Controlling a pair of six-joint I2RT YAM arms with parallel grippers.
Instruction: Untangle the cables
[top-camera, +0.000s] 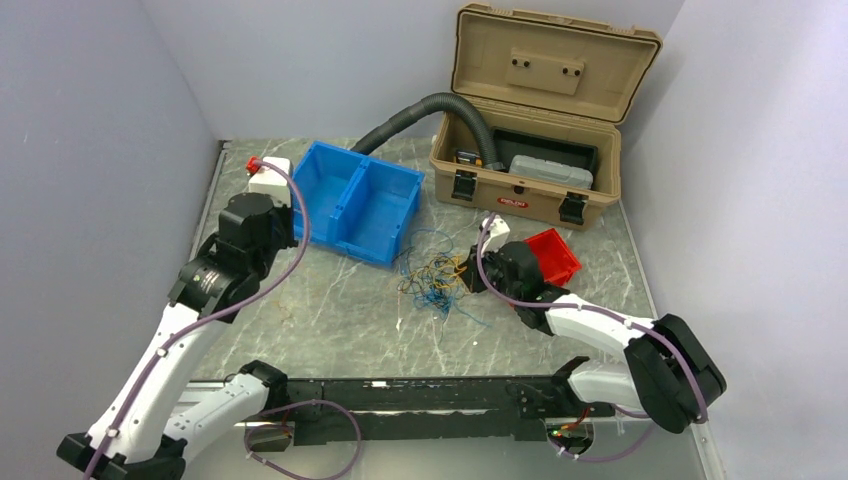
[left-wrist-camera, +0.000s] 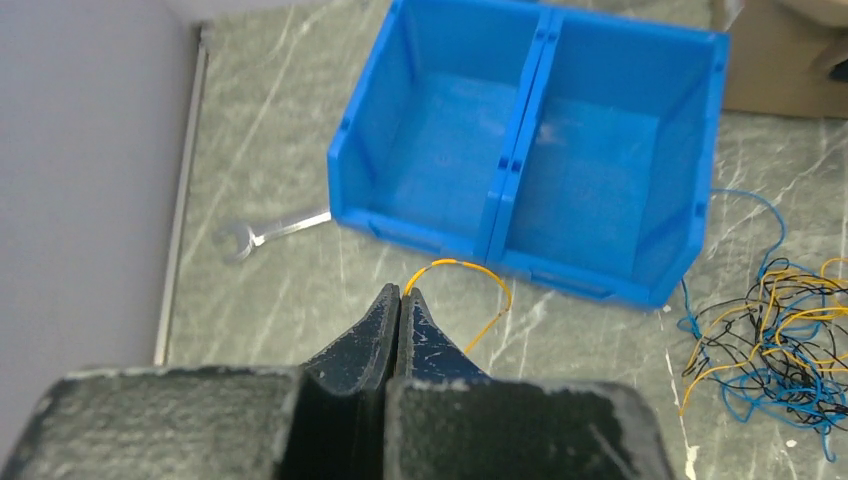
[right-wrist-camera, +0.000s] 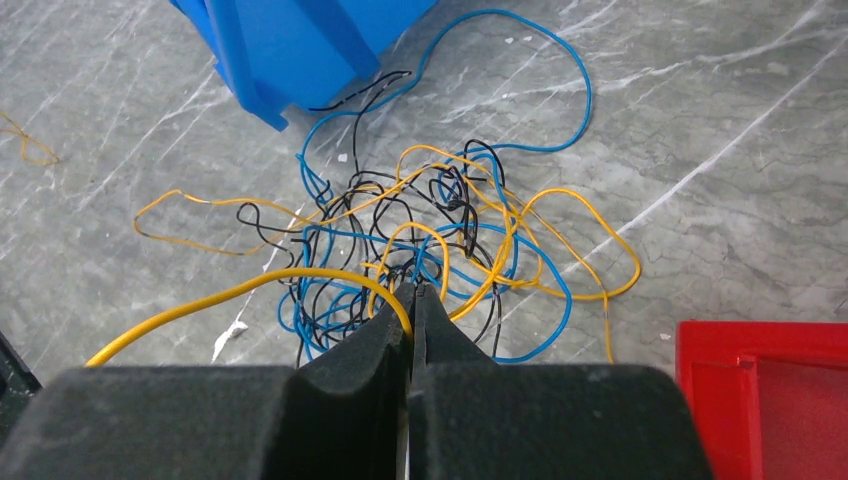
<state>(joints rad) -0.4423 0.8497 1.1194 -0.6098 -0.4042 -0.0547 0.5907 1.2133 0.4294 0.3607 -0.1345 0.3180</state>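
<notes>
Just off the blue bin's near right corner, your cables lie in one knot. Your right gripper is at the knot's right edge, jaws pressed on a yellow strand. Your left gripper, pinching a lone yellow wire, hangs well apart off the bin's left side.

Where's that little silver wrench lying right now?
In the left wrist view, the silver wrench lies on the table just left of the blue bin, its handle pointing at the bin's near-left corner.
</notes>
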